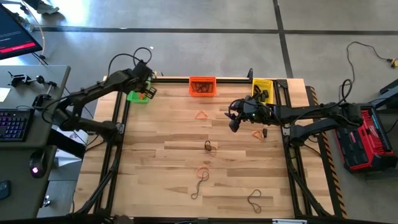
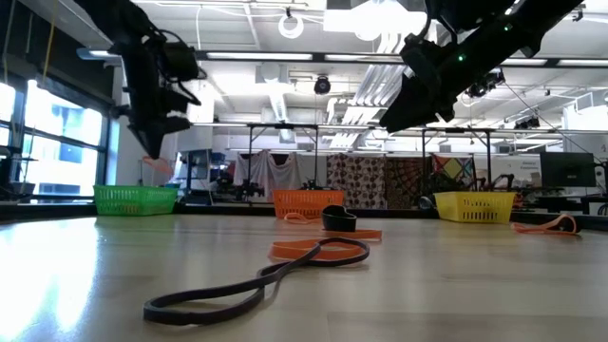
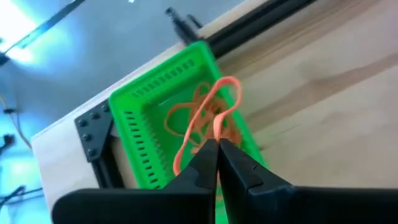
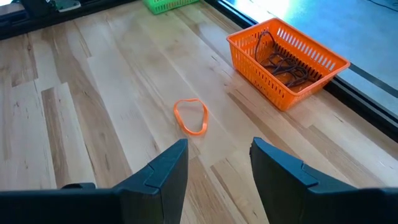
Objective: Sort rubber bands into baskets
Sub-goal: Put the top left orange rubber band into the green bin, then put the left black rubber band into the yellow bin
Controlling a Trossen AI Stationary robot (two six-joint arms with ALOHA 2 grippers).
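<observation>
High view shows sorting partly done: left gripper (image 3: 216, 146) pinches an orange band (image 3: 208, 118) above the green basket (image 3: 140, 109), right gripper (image 4: 217, 163) hangs open near a loose orange band (image 4: 191, 116), others still scattered.

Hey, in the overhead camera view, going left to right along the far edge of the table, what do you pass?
Green basket, with the left end effector above it pinching an orange rubber band → orange basket → yellow basket.
</observation>
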